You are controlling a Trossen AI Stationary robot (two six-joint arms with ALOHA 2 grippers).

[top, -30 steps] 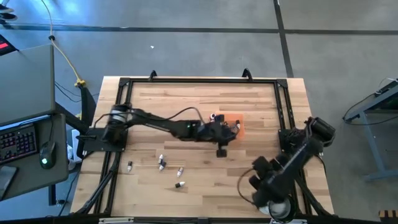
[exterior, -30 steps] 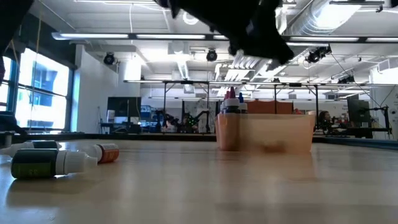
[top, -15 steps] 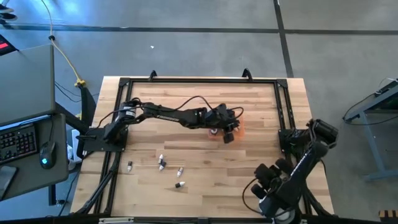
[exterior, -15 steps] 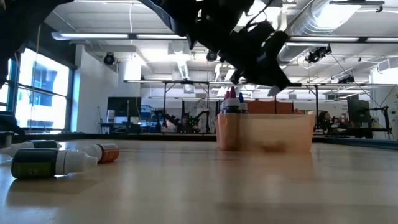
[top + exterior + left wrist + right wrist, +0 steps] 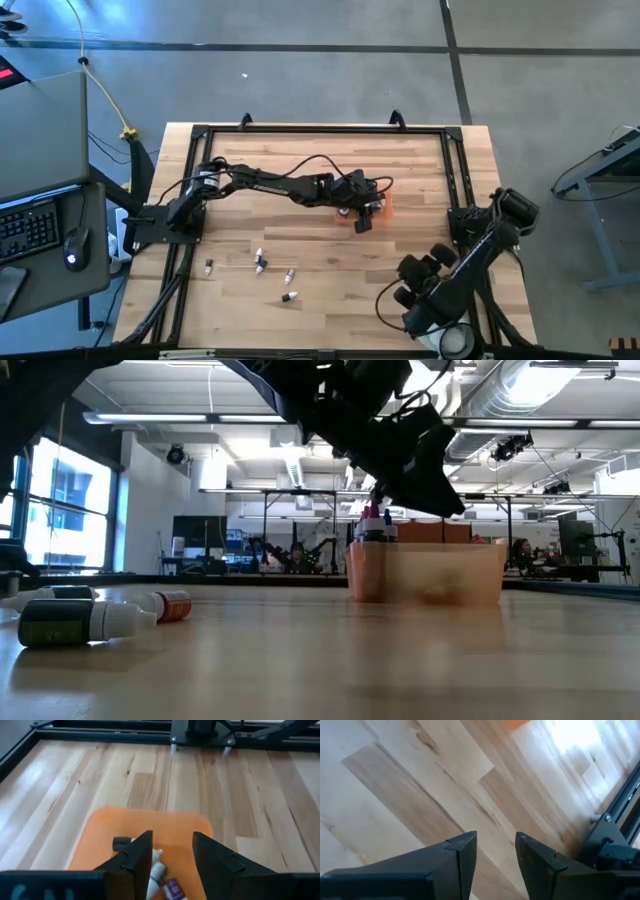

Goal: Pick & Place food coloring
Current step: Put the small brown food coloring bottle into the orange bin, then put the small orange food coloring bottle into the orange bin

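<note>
Your left gripper (image 5: 172, 857) is hovering, fingers apart, over the orange tray (image 5: 100, 827); some bottles (image 5: 159, 870) inside are standing upright, labels unreadable.

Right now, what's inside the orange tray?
Several food coloring bottles are in the orange tray, under the open left gripper. Its fingers hide the rest, so no count.
</note>
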